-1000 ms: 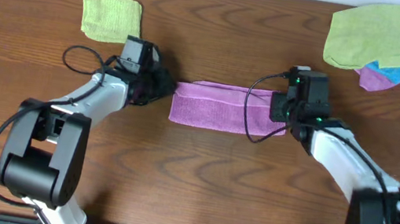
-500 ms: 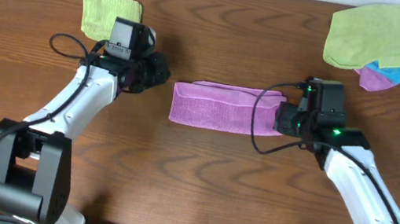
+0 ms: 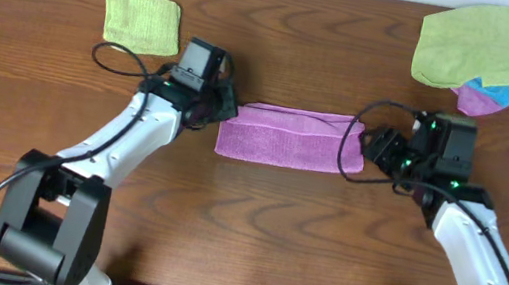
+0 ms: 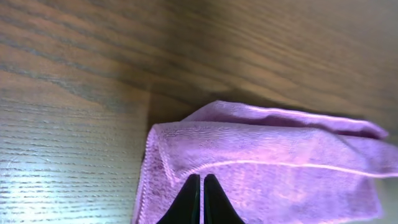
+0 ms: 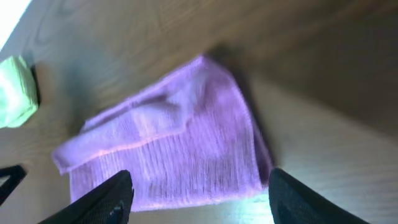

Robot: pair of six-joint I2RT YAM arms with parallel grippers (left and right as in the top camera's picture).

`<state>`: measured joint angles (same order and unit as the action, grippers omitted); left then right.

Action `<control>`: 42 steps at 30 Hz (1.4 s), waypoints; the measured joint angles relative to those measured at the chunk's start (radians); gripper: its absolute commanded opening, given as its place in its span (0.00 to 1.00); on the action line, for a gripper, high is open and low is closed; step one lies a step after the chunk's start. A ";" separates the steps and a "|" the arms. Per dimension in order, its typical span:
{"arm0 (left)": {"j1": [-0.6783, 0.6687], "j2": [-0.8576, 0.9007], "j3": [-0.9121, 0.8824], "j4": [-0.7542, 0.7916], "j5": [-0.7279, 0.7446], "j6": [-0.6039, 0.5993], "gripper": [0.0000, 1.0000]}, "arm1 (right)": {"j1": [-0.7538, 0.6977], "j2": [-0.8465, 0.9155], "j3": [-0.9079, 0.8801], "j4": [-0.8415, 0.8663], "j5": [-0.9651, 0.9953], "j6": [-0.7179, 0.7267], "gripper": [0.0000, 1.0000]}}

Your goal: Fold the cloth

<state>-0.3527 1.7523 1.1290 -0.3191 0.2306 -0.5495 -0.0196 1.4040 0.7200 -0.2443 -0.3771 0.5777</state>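
Left jaws closed over the left end of the cloth (image 3: pixel 291 136), right jaws spread beside its right end. We fear a one-layer pinch undoing the fold.

Fuzzy terry cloth (image 3: pixel 291 138) on grained, faintly glossy wood table (image 3: pixel 251 233)

Green cloth (image 3: pixel 141 23) and cloth pile (image 3: pixel 477 54) lie on table (image 3: pixel 252 223).

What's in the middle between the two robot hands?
The folded purple cloth lies there, stretching from the left gripper to the right gripper. Nothing else sits between them. The overhead view shows it best.
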 measured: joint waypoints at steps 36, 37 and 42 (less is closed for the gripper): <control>-0.011 0.128 0.061 0.034 0.059 0.000 0.06 | 0.000 0.000 -0.194 0.135 -0.053 0.132 0.72; -0.015 0.129 0.061 0.035 0.059 0.000 0.06 | 0.000 0.000 -0.194 0.135 -0.052 0.135 0.72; -0.051 0.167 0.061 0.039 0.058 0.000 0.06 | 0.000 0.000 -0.195 0.146 -0.047 0.150 0.72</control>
<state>-0.4034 1.9198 1.1900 -0.2798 0.2890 -0.5495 -0.0196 1.4040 0.5251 -0.0986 -0.4244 0.7273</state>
